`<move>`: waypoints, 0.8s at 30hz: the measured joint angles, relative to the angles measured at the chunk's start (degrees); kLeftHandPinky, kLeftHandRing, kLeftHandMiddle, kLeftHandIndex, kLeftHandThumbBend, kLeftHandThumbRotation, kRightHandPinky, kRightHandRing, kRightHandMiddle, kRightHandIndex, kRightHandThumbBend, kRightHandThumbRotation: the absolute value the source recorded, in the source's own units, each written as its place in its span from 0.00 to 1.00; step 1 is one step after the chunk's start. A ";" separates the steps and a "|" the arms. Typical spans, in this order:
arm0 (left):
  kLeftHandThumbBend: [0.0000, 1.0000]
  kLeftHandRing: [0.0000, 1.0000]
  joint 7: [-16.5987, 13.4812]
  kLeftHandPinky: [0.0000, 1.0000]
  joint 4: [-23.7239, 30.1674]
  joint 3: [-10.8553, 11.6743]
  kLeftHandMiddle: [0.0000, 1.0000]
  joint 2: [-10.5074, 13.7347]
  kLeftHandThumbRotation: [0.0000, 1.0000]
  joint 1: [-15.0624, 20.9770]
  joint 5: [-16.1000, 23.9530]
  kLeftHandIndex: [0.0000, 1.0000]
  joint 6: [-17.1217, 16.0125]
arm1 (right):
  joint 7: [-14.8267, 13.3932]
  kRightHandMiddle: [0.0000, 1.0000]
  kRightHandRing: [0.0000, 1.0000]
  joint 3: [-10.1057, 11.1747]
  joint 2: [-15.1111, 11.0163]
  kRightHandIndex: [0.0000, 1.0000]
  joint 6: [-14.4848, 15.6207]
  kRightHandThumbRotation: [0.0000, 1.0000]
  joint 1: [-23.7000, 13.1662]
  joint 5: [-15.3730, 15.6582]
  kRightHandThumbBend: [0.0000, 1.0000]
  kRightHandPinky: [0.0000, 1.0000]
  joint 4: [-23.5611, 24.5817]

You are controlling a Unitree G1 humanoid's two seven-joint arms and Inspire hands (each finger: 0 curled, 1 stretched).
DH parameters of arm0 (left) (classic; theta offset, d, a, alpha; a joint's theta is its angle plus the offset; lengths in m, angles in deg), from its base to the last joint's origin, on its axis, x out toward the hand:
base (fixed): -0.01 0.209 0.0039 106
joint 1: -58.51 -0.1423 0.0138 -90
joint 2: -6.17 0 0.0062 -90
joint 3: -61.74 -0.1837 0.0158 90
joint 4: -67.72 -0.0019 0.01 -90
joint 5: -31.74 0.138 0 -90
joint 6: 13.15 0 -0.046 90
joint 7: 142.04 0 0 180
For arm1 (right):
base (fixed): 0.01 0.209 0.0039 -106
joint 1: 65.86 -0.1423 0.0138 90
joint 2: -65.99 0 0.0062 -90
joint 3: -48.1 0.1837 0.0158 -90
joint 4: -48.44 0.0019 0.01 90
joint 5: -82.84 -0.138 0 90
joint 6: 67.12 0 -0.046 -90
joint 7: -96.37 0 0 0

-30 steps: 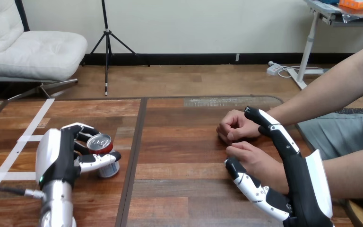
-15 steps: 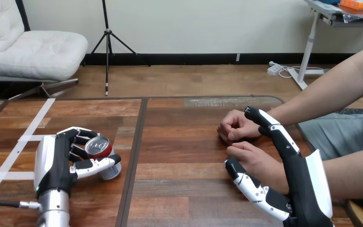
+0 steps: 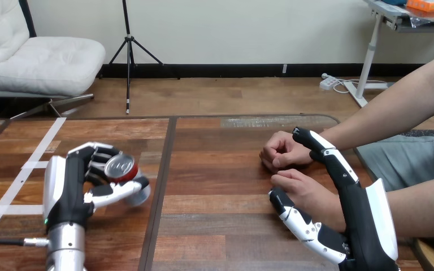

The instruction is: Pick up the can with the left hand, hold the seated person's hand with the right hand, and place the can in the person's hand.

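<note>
Grasping the can [image 3: 122, 169] with the left hand [image 3: 68, 186]: curled round its far side with the fingers [image 3: 93, 157], pinned across its near side with the thumb. Held tilted, with the silver top turned up toward the camera. Low over the table [image 3: 215, 226], left of the dark seam between the boards; cannot tell whether touching the wood at the base. Further left, strips of white tape [image 3: 34, 164] on the tabletop.

Spread open at the right hand [image 3: 355, 219], clenched on nothing: reaching straight out with the fingers [image 3: 332, 160] along the far side of the person's nearer hand [image 3: 305, 192], lying with the thumb along its near side. Cannot tell whether pressing on it. Just beyond, at the fingertips, the person's farther hand [image 3: 280, 151], balled on the table, well apart from the can.
</note>
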 measured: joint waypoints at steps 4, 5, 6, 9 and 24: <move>0.79 0.39 0.44 0.34 1.34 0.30 0.46 -0.51 0.00 -0.16 -0.44 0.49 -0.86 | -0.01 0.85 0.87 0.01 0.00 0.85 0.00 0.47 0.00 0.08 0.61 0.85 0.00; 0.79 0.39 0.61 0.34 1.64 0.37 0.46 -0.63 0.00 -0.19 -0.60 0.49 -1.05 | -0.02 0.85 0.87 0.02 0.00 0.85 0.00 0.47 0.00 0.16 0.61 0.85 0.00; 0.79 0.39 0.82 0.34 1.98 0.45 0.46 -0.77 0.00 -0.23 -0.78 0.49 -1.22 | -0.03 0.85 0.87 0.04 0.00 0.85 0.00 0.47 0.00 0.23 0.61 0.85 0.00; 0.79 0.39 1.44 0.35 2.93 0.67 0.46 -1.15 0.00 -0.30 -1.18 0.49 -1.60 | -0.16 0.85 0.87 0.10 0.02 0.84 0.01 0.48 0.00 0.70 0.61 0.84 0.00; 0.79 0.40 3.64 0.36 8.30 1.63 0.47 -1.59 0.00 -2.42 -1.49 0.50 -4.41 | -0.40 0.84 0.86 0.69 0.01 0.84 0.01 0.48 0.00 0.95 0.62 0.84 0.00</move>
